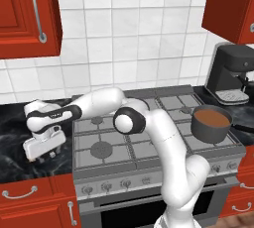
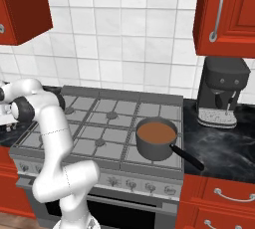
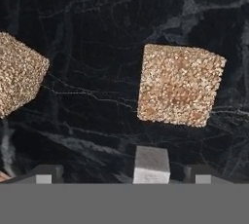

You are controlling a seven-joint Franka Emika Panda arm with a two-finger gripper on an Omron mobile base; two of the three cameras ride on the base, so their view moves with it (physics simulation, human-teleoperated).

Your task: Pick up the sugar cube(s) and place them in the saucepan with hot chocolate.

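In the hand view two tan-brown speckled sugar cubes lie on the black marble counter, one at the centre right (image 3: 180, 85) and one at the left edge (image 3: 19, 74). A smaller whitish sugar cube (image 3: 151, 163) sits at the bottom, between my finger tips and nearer the right one. My gripper (image 3: 122, 177) is open and points straight down, close above them, holding nothing. In the left base view the gripper (image 1: 43, 156) hangs low over the counter left of the stove. The saucepan with hot chocolate (image 1: 212, 123) (image 2: 156, 137) stands on the stove's front right burner, far from the gripper.
The stove (image 1: 149, 138) lies between the cubes and the saucepan, whose dark handle (image 2: 187, 157) points to the front right. A black coffee machine (image 1: 230, 73) stands on the counter to the right. Red cabinets (image 1: 27, 14) hang overhead.
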